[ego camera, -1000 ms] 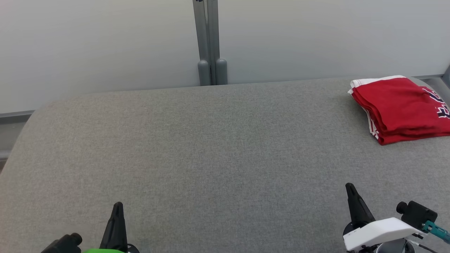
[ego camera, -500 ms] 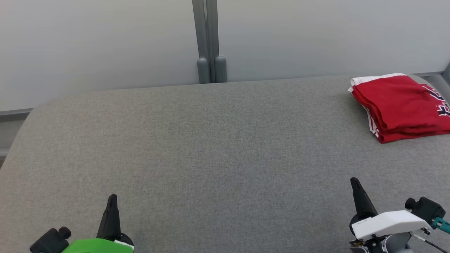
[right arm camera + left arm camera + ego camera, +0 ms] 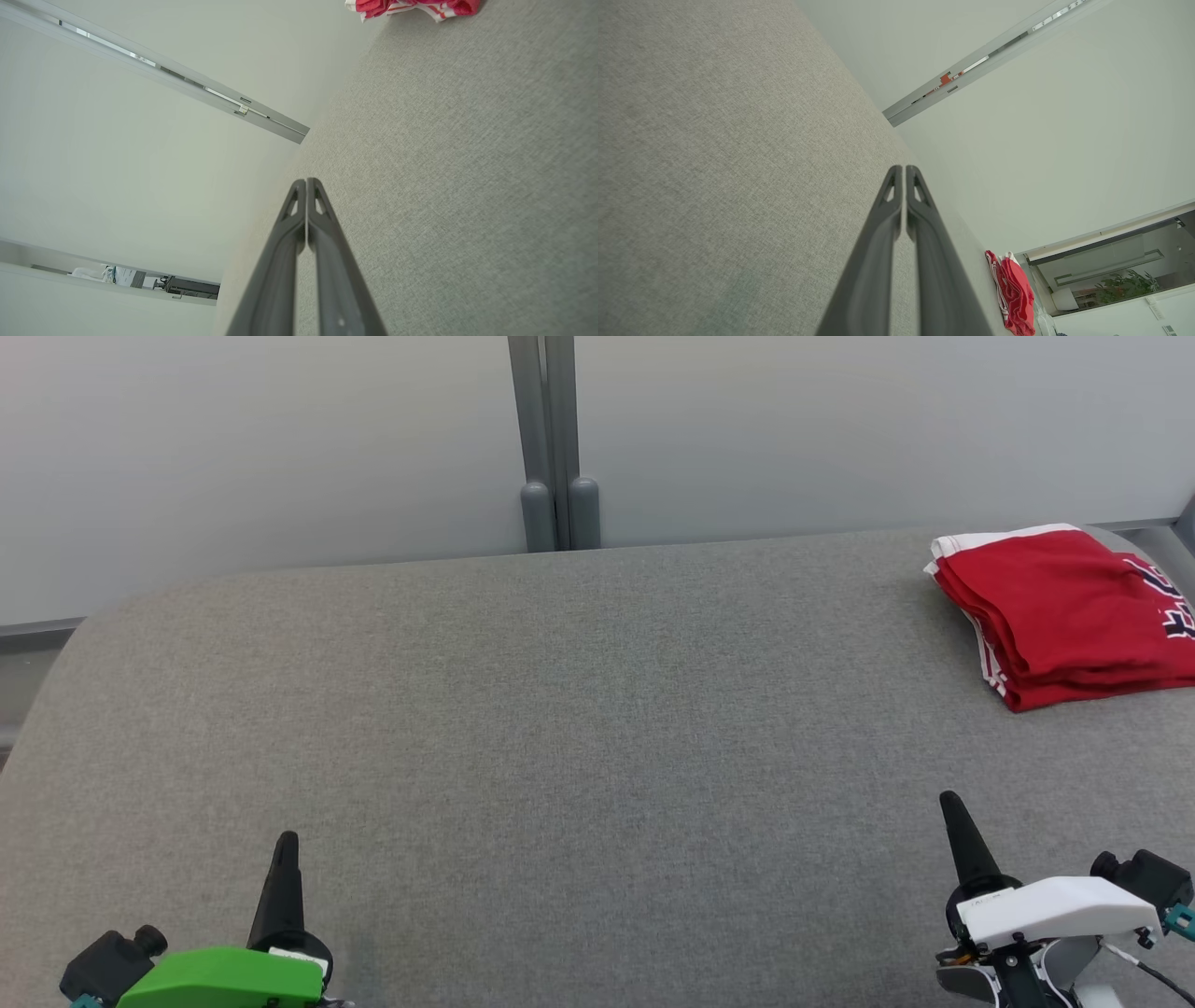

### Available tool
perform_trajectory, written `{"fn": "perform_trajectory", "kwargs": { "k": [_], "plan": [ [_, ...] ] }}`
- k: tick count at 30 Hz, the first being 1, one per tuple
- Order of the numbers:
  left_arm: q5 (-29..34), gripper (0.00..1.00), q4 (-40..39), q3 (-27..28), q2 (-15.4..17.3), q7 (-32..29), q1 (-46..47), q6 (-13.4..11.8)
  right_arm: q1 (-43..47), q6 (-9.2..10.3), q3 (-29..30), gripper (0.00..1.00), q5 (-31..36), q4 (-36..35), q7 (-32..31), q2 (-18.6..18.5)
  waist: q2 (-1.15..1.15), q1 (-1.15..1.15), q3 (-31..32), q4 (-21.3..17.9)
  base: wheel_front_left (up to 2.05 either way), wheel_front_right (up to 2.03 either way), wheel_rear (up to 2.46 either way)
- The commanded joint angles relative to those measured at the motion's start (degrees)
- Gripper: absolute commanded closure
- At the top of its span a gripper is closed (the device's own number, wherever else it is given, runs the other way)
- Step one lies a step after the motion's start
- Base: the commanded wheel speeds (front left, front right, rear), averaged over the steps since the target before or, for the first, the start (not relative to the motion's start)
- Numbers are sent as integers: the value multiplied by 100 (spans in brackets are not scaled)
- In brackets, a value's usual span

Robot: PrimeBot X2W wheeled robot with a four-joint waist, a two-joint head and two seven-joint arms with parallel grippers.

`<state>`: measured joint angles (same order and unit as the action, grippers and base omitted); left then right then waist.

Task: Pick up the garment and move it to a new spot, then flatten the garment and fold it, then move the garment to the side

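At the far right corner of the grey cloth-covered desk (image 3: 579, 709), the garment (image 3: 1064, 616) lies folded into a thick red stack, with white striped trim along its left edge and dark lettering on its right side, where the head view's border cuts it off. It rests flat on the desk and touches neither claw. The left claw (image 3: 286, 845) shows at the lower left of the head view, its dark fingers pressed together into a single point that aims up the view, with a green housing (image 3: 224, 978) behind it. The right claw (image 3: 950, 800) shows at the lower right, closed to a point in the same way, with a white housing (image 3: 1055, 905) behind it; it is nearer the garment than the left claw is, yet well apart from it. Both claws grip nothing. In the left wrist view the two fingers (image 3: 878, 261) meet at their tips over bare grey cloth, and the garment (image 3: 1015, 291) appears small at the lower right, near the desk's far edge. In the right wrist view the fingers (image 3: 327, 270) are pressed together as well, and the garment's (image 3: 411, 7) red and white edge shows at the top. Behind the desk stands a pale wall (image 3: 280, 448), split by a grey upright post (image 3: 551, 429).
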<state>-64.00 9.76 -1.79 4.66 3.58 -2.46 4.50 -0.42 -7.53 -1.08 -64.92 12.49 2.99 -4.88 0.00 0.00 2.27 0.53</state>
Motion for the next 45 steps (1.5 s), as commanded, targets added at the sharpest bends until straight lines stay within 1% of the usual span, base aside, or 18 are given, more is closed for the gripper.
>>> {"fn": "perform_trajectory", "kwargs": {
  "k": [1,21,45],
  "plan": [
    [-160,100,-15,48,56,-34,169,37,-140,3,43,100,-169,-31,-49,-13,0,0,-6,-1,0,0,0],
    [-1276,100,148,245,51,-321,446,145,-313,4,254,100,-1206,36,-345,20,0,0,-82,-18,0,0,0],
    [-2385,100,315,464,24,-635,733,254,-493,3,479,100,-2242,106,-651,64,0,0,-175,-38,0,0,0]
  ]
}}
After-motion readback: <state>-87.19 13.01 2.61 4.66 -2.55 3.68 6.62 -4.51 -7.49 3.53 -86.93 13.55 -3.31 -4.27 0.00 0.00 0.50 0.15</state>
